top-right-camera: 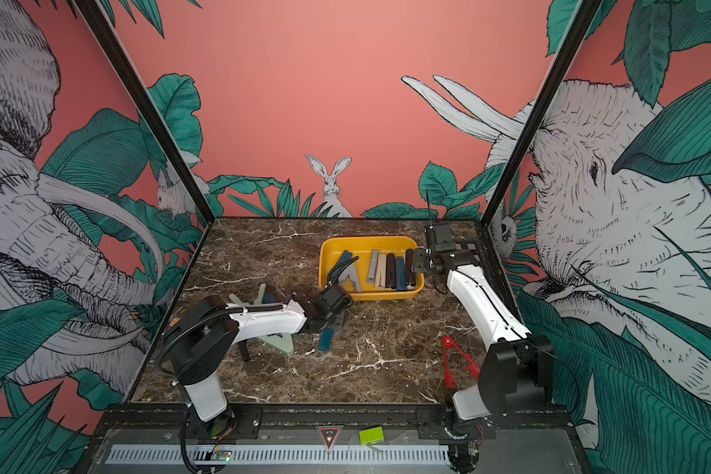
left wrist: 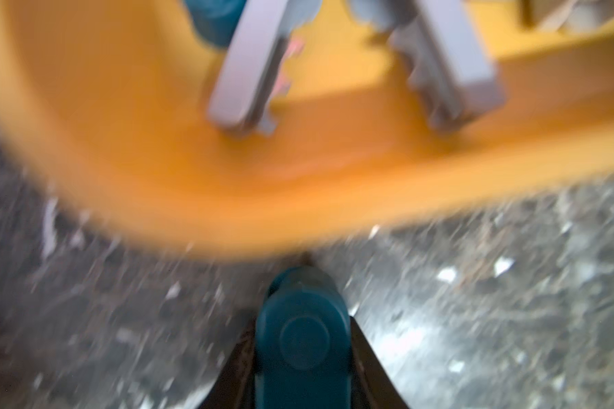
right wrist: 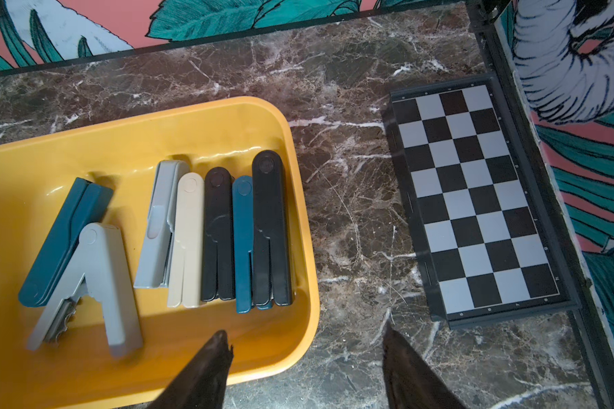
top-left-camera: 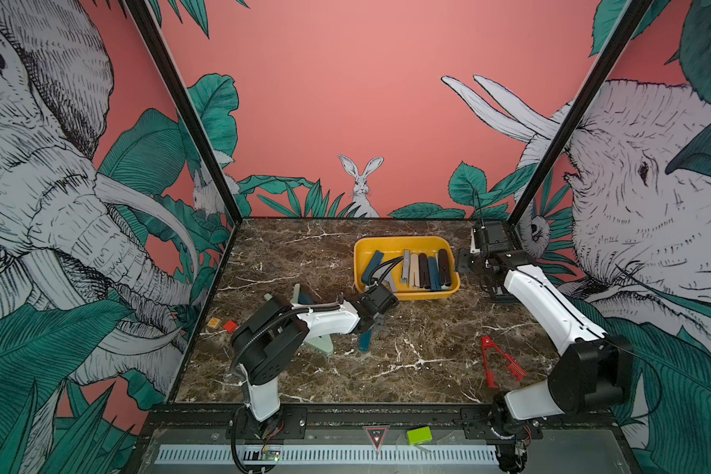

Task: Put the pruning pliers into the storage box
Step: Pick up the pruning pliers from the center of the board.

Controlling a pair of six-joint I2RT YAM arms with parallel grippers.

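The marbled worktop fills the lower middle of both top views. At its upper centre sits the yellow storage box, with several pruning pliers lying inside. Below-left of the box, the left pincer is clenched on a dark teal pliers. The right pincer hangs released over the box's right rim. A thin red pliers lies at lower right.

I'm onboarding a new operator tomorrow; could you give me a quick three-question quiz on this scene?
1. True or false: the left gripper holds a dark teal pliers.
2. How many pliers lie in the storage box? A three, B seven, C twelve.
3. Fill in: the right gripper is ____.
Key: 1 true; 2 B; 3 open.
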